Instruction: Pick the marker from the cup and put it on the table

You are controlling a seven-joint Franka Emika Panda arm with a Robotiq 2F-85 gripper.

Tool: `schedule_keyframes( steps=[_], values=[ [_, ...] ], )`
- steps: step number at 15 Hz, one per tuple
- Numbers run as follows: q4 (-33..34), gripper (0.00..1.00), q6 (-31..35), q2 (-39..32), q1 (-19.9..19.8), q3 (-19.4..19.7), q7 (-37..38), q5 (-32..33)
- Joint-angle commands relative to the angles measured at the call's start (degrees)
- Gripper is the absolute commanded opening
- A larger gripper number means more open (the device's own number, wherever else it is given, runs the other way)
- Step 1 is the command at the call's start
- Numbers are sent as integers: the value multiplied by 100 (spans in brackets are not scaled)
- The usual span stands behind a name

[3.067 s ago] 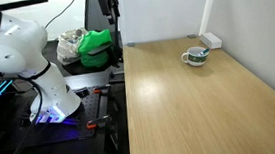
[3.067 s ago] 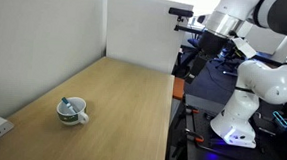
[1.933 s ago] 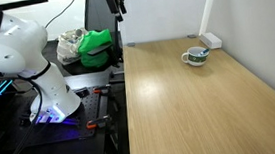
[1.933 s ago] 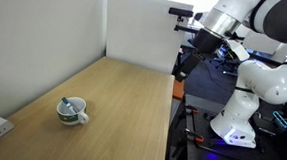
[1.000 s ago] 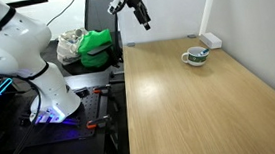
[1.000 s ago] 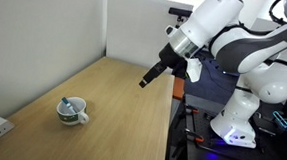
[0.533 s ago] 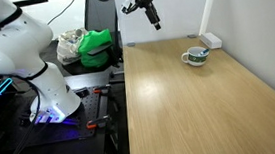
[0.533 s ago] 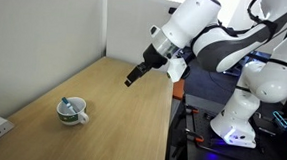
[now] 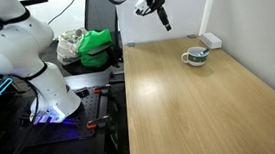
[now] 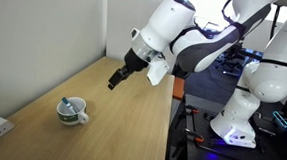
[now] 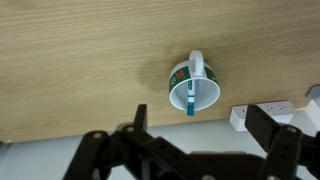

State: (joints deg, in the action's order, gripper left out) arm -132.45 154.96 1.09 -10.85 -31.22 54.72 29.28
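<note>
Jaws apart, empty: lowering off-centre, my gripper [image 10: 113,82] could tip the squat white mug [image 11: 193,88] near the centre of my wrist view, spilling its teal marker [image 11: 190,99].

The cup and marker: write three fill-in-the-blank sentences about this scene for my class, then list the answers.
The marker sits ____ the cup. The gripper hovers ____ the table, well away from the cup. The gripper's jaws stand ____, holding nothing.
Missing words: inside; above; open.
</note>
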Motion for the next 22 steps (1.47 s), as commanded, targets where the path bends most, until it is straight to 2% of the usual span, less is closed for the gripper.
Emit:
schedule_keyframes(
  steps=[1, 4, 5, 8, 12, 22],
  values=[
    [671, 100, -183, -710, 15, 11, 551, 722],
    [1035, 100, -212, -1146, 93, 69, 707, 972],
    [666, 100, -42, -821, 13, 35, 550, 809],
    [888, 100, -42, -1111, 17, 38, 550, 836],
    [920, 100, -42, -1136, 24, 38, 550, 837],
    [1578, 100, 141, -2117, 144, 332, 752, 1523]
  ],
)
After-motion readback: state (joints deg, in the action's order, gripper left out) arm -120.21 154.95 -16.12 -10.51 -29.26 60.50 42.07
